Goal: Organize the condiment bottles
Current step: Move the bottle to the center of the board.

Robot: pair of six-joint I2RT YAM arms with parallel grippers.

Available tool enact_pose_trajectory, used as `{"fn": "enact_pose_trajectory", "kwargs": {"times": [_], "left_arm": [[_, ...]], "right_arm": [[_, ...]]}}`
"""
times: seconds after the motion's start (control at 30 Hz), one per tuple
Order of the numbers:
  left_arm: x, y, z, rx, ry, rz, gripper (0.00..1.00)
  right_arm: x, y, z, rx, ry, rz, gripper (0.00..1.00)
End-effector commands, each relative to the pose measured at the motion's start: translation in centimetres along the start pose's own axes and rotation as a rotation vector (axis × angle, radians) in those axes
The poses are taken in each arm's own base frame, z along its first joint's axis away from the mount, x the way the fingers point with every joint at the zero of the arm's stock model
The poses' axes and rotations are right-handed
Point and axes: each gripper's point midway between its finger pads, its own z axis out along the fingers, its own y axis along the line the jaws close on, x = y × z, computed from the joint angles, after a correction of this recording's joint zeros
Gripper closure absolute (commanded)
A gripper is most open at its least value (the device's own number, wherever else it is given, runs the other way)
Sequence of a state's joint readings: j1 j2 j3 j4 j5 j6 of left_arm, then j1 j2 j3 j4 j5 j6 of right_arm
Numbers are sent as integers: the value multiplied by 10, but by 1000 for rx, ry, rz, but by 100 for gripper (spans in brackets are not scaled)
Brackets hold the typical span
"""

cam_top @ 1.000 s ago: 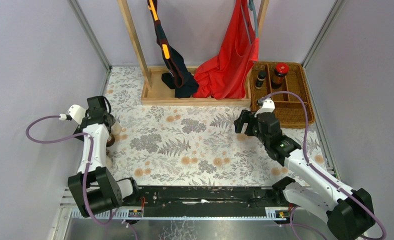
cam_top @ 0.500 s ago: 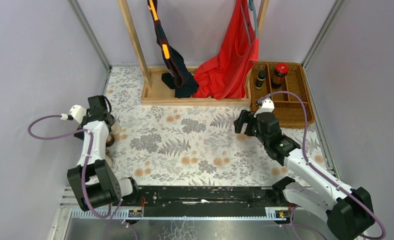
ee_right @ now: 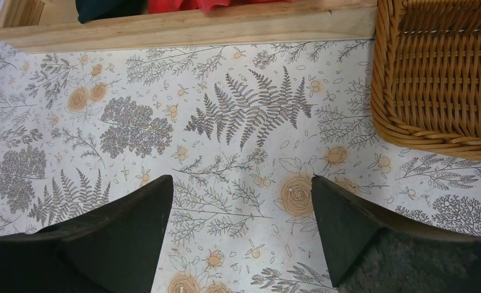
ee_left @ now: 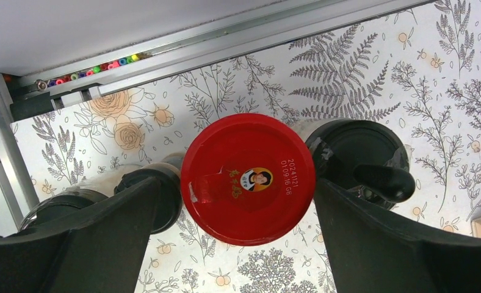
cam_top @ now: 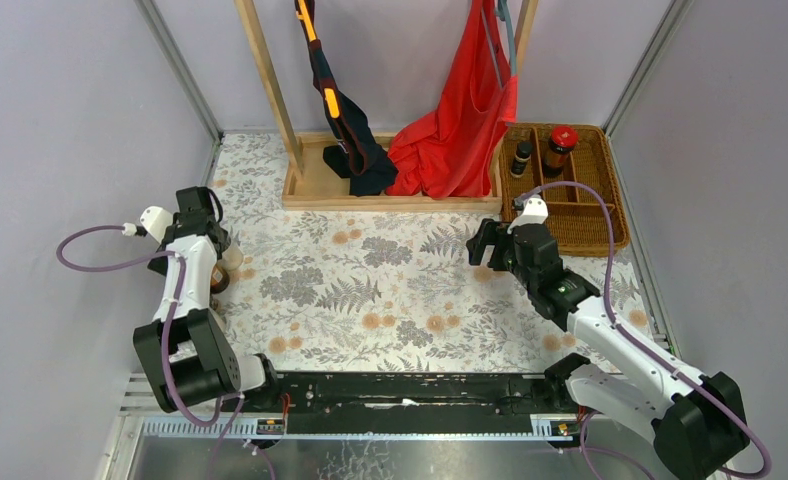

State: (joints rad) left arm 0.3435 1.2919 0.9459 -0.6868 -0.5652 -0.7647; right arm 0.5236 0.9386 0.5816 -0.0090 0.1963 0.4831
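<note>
Shifted slightly along table's left edge: left gripper (ee_left: 241,196), spread astride dark jar with round red lid (ee_left: 248,178), black-capped bottles (ee_left: 351,149) just beside. Right gripper (ee_right: 241,186) spread, empty. Done: small dark black-capped bottle (cam_top: 521,157) and second red-lidded jar (cam_top: 561,147), upright in partitioned wicker basket (cam_top: 598,218). Remaining, seemingly: four.

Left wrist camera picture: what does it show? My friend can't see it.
A jar with a round red lid, seen from straight above, sits between the two black fingers of the robot's left hand. Black-capped bottles stand close on both sides, all on a flowery tablecloth.
</note>
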Motion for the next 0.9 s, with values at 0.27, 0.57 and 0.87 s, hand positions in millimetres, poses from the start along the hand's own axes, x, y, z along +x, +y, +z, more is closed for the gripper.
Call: {"fn": "enact_pose_trajectory", "kwargs": {"times": [0.27,0.57,0.87], "left_arm": [[-17,-11,5,-2,-41,-39,8],[-13,-11,8,-6,-31,-32,20],[-10,-10,8,1,-24,-30,28]], "right_arm": [[-8,9,2,-28,-32,12,10],[-8,9,2,-27,-35,11,10],[-9,9,1,-28,-38,13,10]]}}
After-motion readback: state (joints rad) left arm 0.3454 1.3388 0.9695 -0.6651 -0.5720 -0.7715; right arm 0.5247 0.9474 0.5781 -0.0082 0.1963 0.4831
